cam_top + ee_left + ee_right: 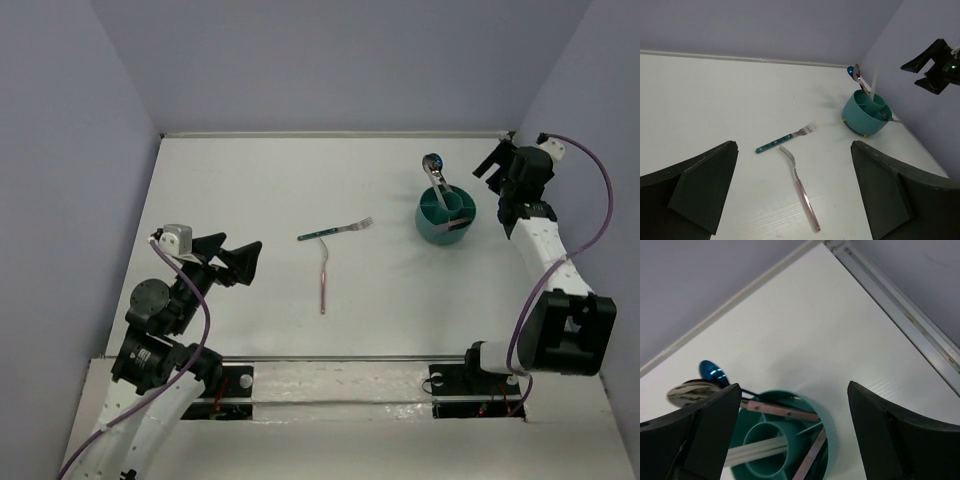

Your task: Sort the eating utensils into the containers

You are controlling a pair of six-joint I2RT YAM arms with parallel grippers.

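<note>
Entry: sorting partly done, two pieces left on the table (250, 180).

Right gripper (794, 389): jaws spread wide and holding nothing. It hangs over the far-right side of the teal cup (440, 236). I read this as a drop-off pose, since a piece let go from there would fall inside the walls.

Cup contents, from the right wrist view:
- A metal spoon (689, 391) and a blue spoon (712, 372) stand handle-down, with their bowls leaning out over the rim.
- White sticks (755, 452) stand in the round inner compartment, and two pinkish handles lie across the inner dividers.
- The long pieces lean on the rim because the cup is shallow for them.

Still to sort:
- The green-handled fork (335, 231) lies flat near the table's middle, tines toward the cup.
- The pink-handled fork (322, 275) lies just below it, handle toward the arm bases. Its head is just beside the green handle; I cannot tell whether they touch.

Left gripper (232, 256): wide open and empty. It is held high above the table and aimed at both forks, which sit centred between its fingers in its wrist view. Both forks lie nearer this arm, so I judge the next pick falls to it.

Risk: the heads lie close together, so closing on one may nudge the other.
</note>
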